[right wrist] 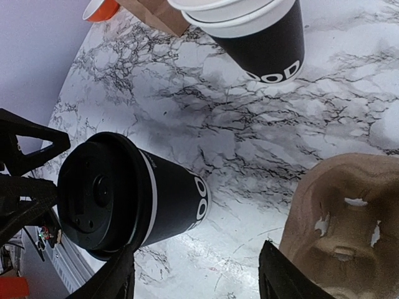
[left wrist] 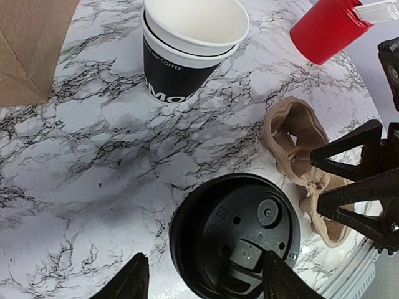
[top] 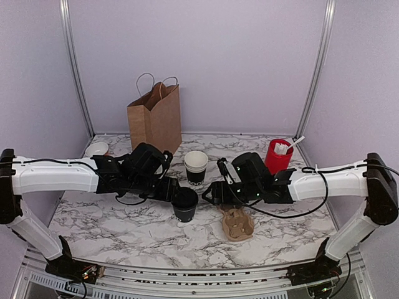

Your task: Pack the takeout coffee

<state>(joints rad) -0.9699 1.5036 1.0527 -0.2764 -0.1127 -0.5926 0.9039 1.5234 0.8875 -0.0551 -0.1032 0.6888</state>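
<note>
— Left claw (left wrist: 202,280), is it gripping anything?
— No, it's spread wide just above the lidded coffee (left wrist: 234,243). Right claw (right wrist: 196,277) gapes too, near the cardboard carrier (right wrist: 343,224). That coffee stands upright just left of the carrier.

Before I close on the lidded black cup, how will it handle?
The lidded cup looks paper-walled, so a hard squeeze would probably dent it, though the plastic lid likely stiffens the top. It narrows toward its base, so a sideways nudge might tip it. Its weight can't be judged; the lid hides the contents.
</note>
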